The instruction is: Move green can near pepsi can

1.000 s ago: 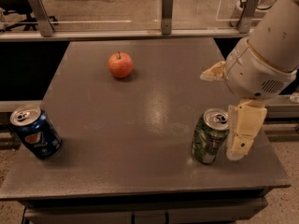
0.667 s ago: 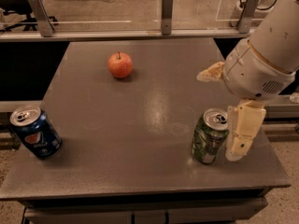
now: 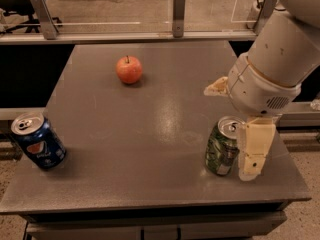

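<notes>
Green can [image 3: 221,146] stands upright near the front right corner of the table [image 3: 150,129]. The pepsi can [image 3: 38,141] stands at the front left edge, well apart from it. I have only the one camera view, so I judge everything from here.

My tool [image 3: 229,134] is down at the green can with its fingers spread. One cream finger [image 3: 254,151] hangs just beside the can's right side, and the other shows higher up, behind and to the left. I cannot tell whether the near finger is already touching the can.

The step in hand looks like the grasp. I want the can centred between the fingers before closing, so that one finger does not push it over or off the front edge. I would close around the middle of the can, not the rim, and lift only a little.

The path left along the front looks open, since the apple [image 3: 129,69] sits far back. I should set the can down beside the pepsi can without knocking it.
</notes>
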